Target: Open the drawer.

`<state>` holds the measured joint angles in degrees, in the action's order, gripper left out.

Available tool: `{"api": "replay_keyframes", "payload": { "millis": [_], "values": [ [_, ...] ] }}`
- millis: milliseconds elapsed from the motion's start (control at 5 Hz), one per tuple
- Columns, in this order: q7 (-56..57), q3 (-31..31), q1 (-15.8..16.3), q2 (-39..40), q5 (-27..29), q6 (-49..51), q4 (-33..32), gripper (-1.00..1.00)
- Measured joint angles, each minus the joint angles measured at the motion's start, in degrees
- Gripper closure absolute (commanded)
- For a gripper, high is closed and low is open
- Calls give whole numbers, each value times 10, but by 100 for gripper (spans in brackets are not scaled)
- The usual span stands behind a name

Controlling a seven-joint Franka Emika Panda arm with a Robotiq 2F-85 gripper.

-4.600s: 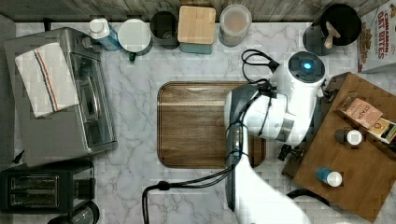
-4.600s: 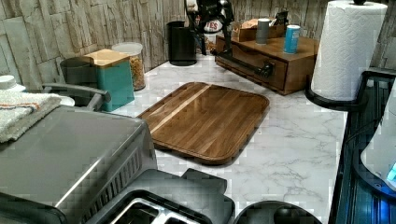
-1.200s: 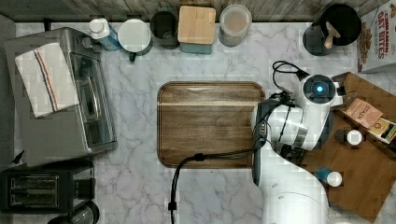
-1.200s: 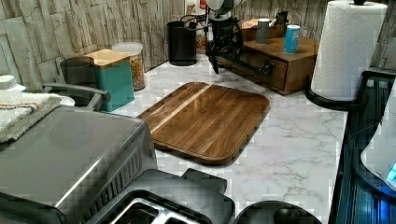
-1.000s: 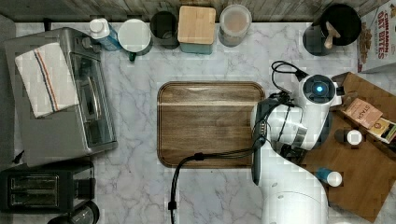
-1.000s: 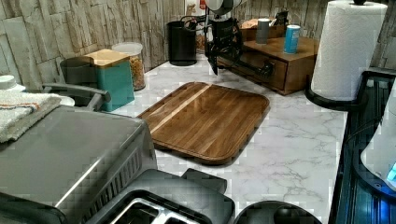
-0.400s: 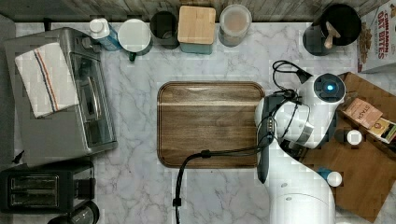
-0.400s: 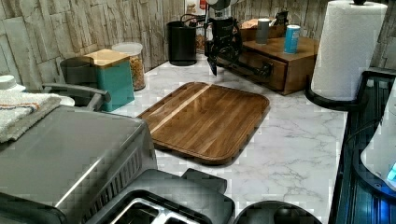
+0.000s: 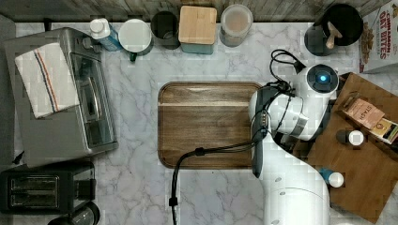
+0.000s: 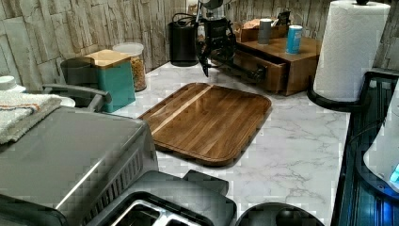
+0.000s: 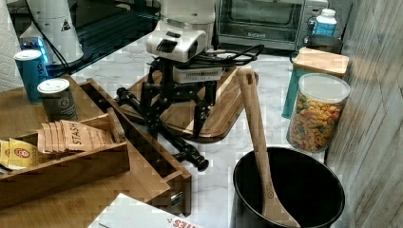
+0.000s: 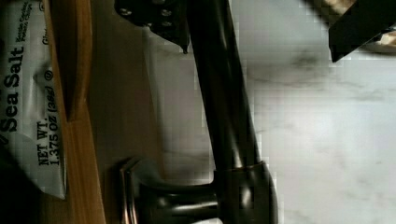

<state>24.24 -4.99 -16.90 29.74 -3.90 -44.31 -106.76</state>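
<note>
White marble counter (image 9: 141, 140), stone-look wall (image 10: 70, 28); jaws spread astride drawer (image 11: 142, 142) handle (image 11: 180, 142).

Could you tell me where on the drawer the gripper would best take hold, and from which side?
Probably the black bar handle on the drawer front, along its free span between the two posts. The bar stands off the wood, leaving a gap for a finger behind it. Come from above, jaws straddling the bar, as the gripper already hangs over it, open.
</note>
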Motion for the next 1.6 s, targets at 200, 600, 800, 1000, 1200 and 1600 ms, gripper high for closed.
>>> {"api": "replay_keyframes", "payload": {
  "millis": [200, 600, 800, 1000, 1200, 1600],
  "values": [
    [-2, 4, 19, 7, 4, 16, 13, -100],
    [-28, 14, 60, 27, 6, 51, 53, -100],
    [-40, 23, 75, 37, 6, 58, 71, -100],
    [-64, 31, 82, 49, 6, 71, 92, -100],
    [-75, 34, 88, 66, 7, 98, 122, -100],
    [-75, 41, 89, 83, 8, 135, 156, -100]
  ]
}}
